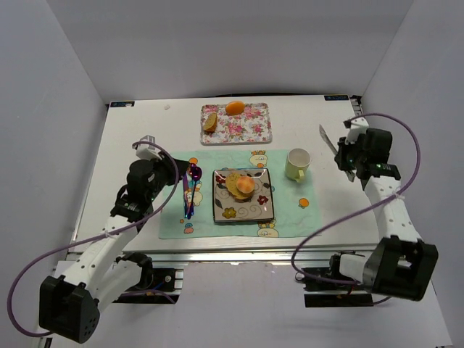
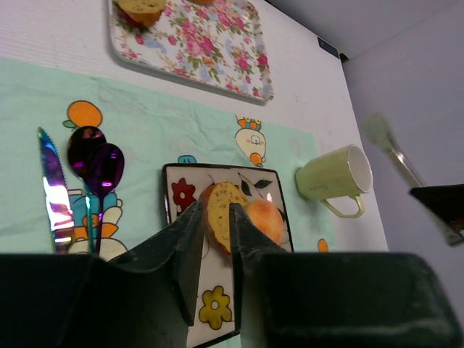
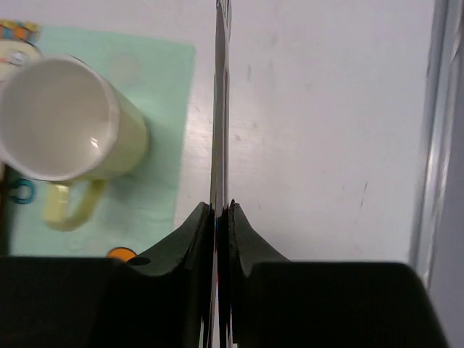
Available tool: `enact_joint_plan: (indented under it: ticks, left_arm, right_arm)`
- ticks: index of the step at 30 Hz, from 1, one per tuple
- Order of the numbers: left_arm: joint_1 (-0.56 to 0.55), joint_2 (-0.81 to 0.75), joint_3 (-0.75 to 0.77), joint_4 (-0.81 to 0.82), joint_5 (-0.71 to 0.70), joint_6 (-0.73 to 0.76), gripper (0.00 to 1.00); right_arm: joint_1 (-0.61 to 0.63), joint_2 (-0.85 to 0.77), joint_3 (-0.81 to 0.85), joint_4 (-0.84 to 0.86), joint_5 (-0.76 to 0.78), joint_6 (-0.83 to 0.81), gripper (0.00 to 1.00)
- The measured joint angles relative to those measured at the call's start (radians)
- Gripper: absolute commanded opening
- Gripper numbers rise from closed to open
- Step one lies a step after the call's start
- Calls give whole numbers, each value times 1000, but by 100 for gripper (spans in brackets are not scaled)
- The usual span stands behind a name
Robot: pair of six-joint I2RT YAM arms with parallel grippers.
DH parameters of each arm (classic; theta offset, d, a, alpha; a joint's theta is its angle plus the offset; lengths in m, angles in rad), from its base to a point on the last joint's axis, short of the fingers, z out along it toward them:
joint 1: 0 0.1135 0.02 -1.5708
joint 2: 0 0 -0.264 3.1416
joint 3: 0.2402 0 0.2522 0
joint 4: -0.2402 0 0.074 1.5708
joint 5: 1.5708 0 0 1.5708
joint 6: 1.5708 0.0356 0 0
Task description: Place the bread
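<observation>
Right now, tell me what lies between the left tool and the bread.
The knife and purple spoon lie on the green mat between the left tool and the bread, shown in the top view.

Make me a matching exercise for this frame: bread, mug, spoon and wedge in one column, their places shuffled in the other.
1. bread
2. mug
3. spoon
4. wedge

a. on the tray
b. on the placemat, right of the plate
c. on the plate
d. on the placemat, left of the plate

Pairs: 1-c, 2-b, 3-d, 4-a
</observation>
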Motion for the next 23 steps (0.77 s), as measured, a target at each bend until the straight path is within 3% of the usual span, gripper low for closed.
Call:
enact_joint_plan:
  ticks: [3, 7, 10, 11, 14, 23]
  left_arm:
    - [0, 40, 0, 34, 51, -1, 53]
    - [0, 87, 1, 44, 98, 1, 63]
    - [0, 117, 5, 34, 122, 13, 64]
    - [0, 124, 5, 33, 129, 16, 64]
    - [0, 138, 5, 33, 141, 18, 65]
    - [0, 166, 6, 39, 163, 18, 64]
  right_arm:
    - [-64, 86, -109, 87, 19, 46, 12]
    - [-69, 241, -235, 166, 23, 79, 26]
    - [-70, 308, -247, 183, 21, 87, 46]
    - [-71, 308, -246, 200, 21, 83, 62]
    - [-75, 313, -242, 211, 17, 63, 88]
    - [-73, 286, -65, 92, 99, -5, 89]
